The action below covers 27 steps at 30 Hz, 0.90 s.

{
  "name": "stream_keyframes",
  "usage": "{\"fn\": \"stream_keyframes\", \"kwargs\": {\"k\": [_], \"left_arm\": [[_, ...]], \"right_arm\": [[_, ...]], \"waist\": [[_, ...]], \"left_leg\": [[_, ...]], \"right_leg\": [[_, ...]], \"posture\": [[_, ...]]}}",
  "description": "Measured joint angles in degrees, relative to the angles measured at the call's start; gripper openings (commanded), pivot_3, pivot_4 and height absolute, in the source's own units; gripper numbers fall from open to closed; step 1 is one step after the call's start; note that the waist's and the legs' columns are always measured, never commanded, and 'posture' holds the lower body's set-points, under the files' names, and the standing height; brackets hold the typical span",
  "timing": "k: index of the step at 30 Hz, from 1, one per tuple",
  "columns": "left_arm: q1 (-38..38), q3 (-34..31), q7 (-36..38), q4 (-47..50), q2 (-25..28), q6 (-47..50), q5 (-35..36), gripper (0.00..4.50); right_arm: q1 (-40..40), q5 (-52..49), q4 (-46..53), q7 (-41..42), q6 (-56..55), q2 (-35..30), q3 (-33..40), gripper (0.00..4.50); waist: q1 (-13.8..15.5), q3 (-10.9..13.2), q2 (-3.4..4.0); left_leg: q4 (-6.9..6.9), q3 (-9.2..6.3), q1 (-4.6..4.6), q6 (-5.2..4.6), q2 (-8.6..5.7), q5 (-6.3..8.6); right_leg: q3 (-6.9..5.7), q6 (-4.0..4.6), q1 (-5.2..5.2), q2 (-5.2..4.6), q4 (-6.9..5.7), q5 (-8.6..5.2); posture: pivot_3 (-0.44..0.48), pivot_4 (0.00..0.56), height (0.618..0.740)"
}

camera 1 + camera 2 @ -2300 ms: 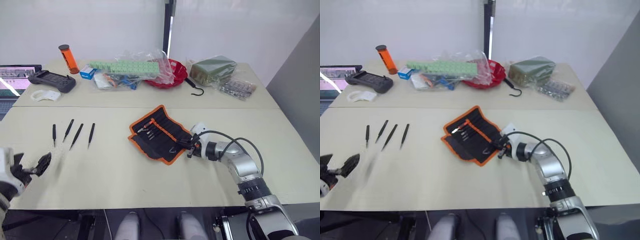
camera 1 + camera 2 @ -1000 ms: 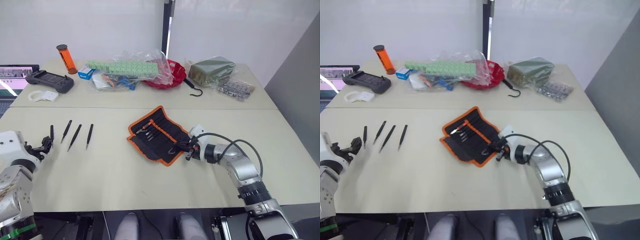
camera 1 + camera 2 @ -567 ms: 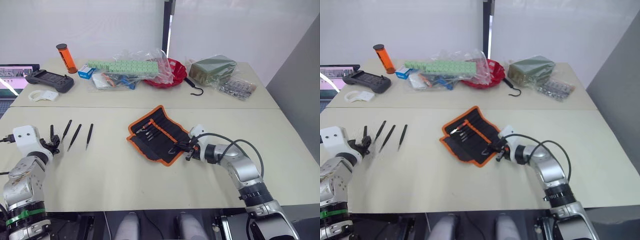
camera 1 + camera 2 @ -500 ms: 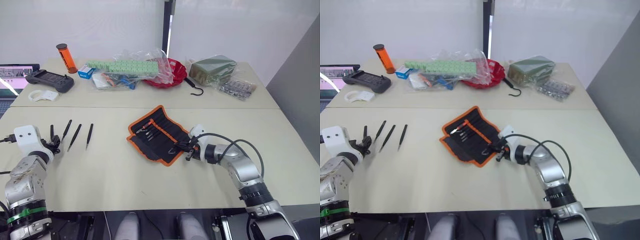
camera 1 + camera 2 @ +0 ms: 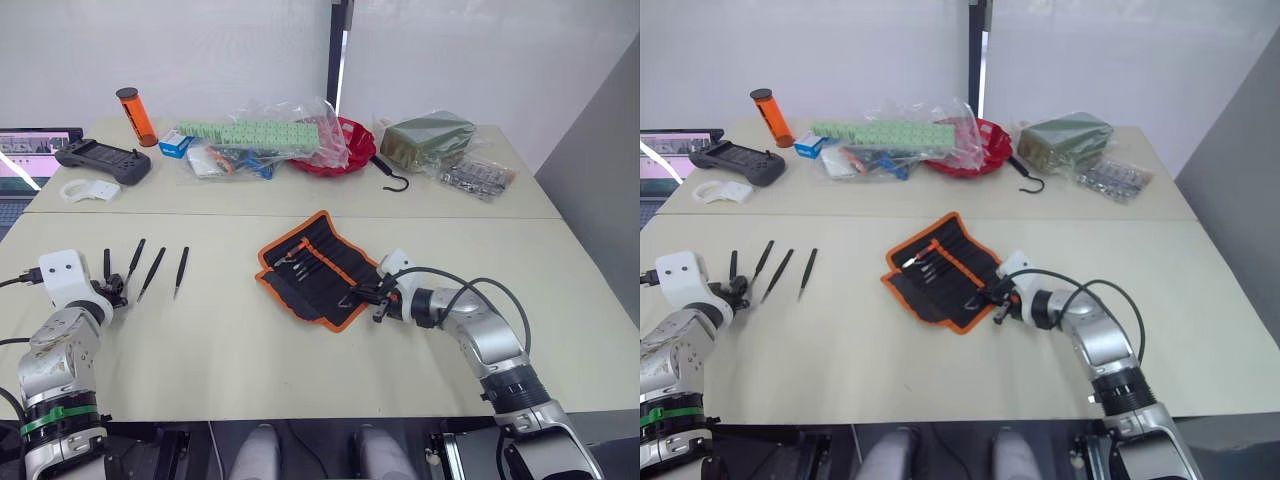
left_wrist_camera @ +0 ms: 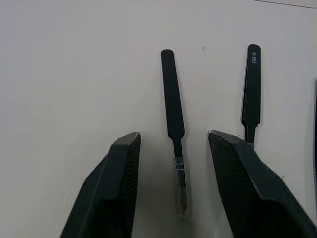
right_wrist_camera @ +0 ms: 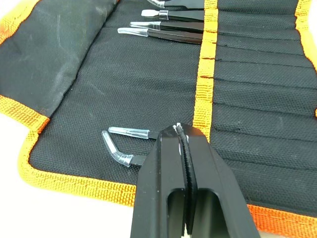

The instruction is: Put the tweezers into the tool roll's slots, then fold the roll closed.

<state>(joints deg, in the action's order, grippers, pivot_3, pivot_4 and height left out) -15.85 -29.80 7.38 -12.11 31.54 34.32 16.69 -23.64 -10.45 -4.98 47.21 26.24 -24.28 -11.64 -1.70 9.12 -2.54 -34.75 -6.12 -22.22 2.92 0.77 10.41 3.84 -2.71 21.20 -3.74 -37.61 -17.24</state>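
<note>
Four loose tweezers (image 5: 152, 273) by left claw (image 6: 173, 163), tool roll (image 5: 315, 267) open

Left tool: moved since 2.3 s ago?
Yes. The left tool has moved forward from the table's near edge to the row of loose tweezers, open astride the leftmost one.

Legible markings: one item. Black tweezers (image 6: 251, 94), lying beside the pair between the left gripper's fingers: small pale print at the blunt end, running along the handle, apparently "ESD-14"; last characters uncertain. No other text, brand or number is readable on anything else.
</note>
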Motion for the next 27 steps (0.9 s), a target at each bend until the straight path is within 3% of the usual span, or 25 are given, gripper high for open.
{"fn": "stream_keyframes", "kwargs": {"k": [3, 18, 23, 27], "left_arm": [[-0.5, 0.0, 0.0, -0.6, 0.1, -0.3, -0.1, 0.02], [-1.3, -1.1, 0.7, -1.8, 1.2, -6.1, 0.3, 0.02], [-3.6, 3.3, 7.0, 5.9, 3.7, -7.7, 1.1, 0.02], [-5.6, 12.3, 15.0, 13.1, 5.6, -4.9, 1.9, 0.02]], "right_arm": [[0.0, 0.2, 0.0, 0.0, 0.0, 0.0, 0.0, 0.0], [-0.1, 0.2, 0.0, -0.1, 0.0, 0.0, -0.2, 0.0], [0.1, 0.2, 0.1, -0.7, 0.0, 0.1, -0.1, 0.0], [0.4, 0.2, 0.6, -1.4, 0.0, 0.6, -0.1, 0.0]], "waist": [[0.1, 0.0, 0.01], [0.0, 0.0, 0.01], [0.5, 0.0, 0.01], [0.4, 0.0, 0.01]], "left_leg": [[0.0, 0.0, 0.01, 0.0, 0.0, 0.0], [0.01, 0.0, -0.04, 0.0, 0.04, 0.0], [-0.01, 0.0, -0.03, 0.01, 0.03, 0.0], [0.0, 0.01, -0.07, 0.01, 0.06, 0.0]], "right_leg": [[0.0, 0.0, -0.01, 0.0, 0.0, 0.0], [0.0, 0.01, 0.04, 0.03, 0.01, 0.01], [0.0, 0.01, -0.01, 0.03, 0.05, 0.01], [0.01, 0.01, 0.03, 0.08, 0.05, 0.0]], "posture": [[0.0, 0.15, 0.74], [0.0, 0.15, 0.74], [0.0, 0.15, 0.74], [0.0, 0.15, 0.74]]}}
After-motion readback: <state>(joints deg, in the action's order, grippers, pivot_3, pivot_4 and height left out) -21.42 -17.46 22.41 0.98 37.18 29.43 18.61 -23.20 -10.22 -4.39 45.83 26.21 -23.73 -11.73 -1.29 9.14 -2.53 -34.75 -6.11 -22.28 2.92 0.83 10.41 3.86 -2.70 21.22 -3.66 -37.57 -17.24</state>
